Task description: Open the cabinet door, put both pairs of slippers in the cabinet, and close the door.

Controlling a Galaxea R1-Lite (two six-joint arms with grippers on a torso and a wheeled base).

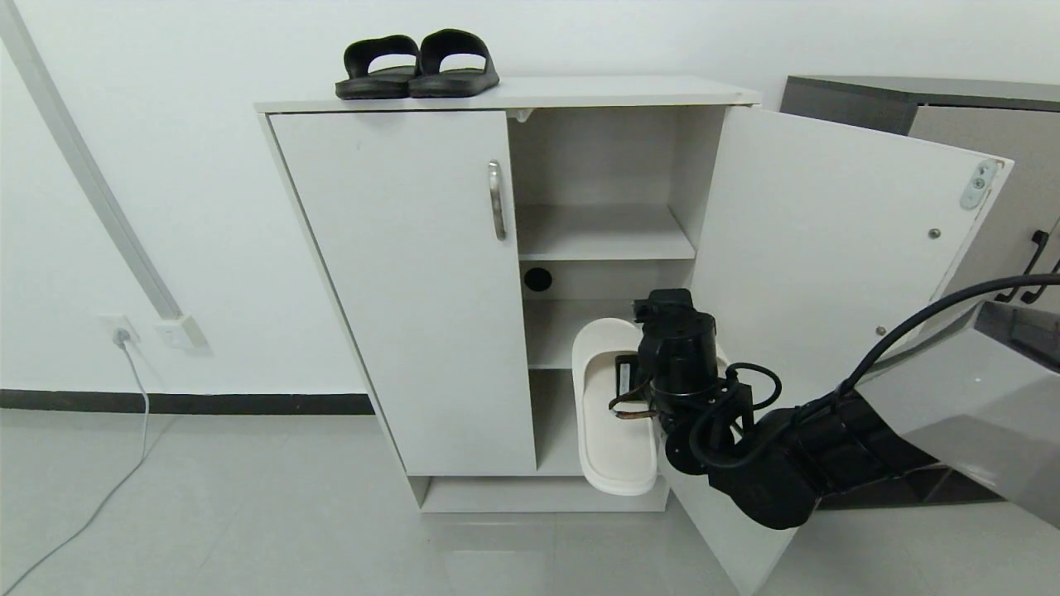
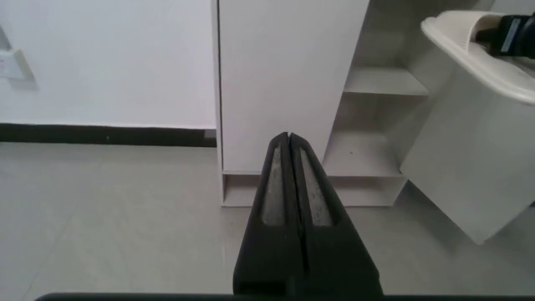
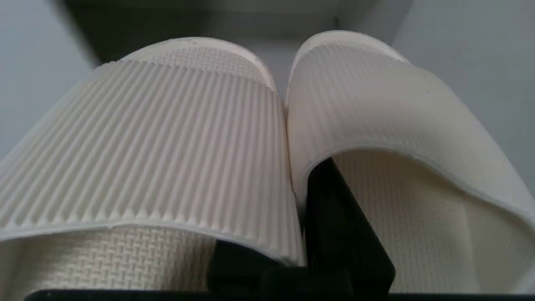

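A white cabinet [image 1: 397, 290] stands against the wall with its right door [image 1: 820, 273] swung open and its left door shut. A pair of black slippers [image 1: 418, 64] rests on the cabinet top. My right gripper [image 1: 633, 389] is shut on a pair of white slippers [image 1: 613, 414], held in front of the open compartment at the lower shelves. In the right wrist view the two ribbed white slippers [image 3: 276, 142] sit side by side with one finger [image 3: 343, 226] under their inner straps. My left gripper [image 2: 289, 142] is shut and holds nothing, low above the floor, facing the cabinet [image 2: 292, 84].
Inside the open half are two shelves [image 1: 600, 236] and a bottom floor. A grey cabinet [image 1: 977, 141] stands at the right behind the open door. A wall socket with a cable [image 1: 124, 335] is at the left. The tiled floor in front is open room.
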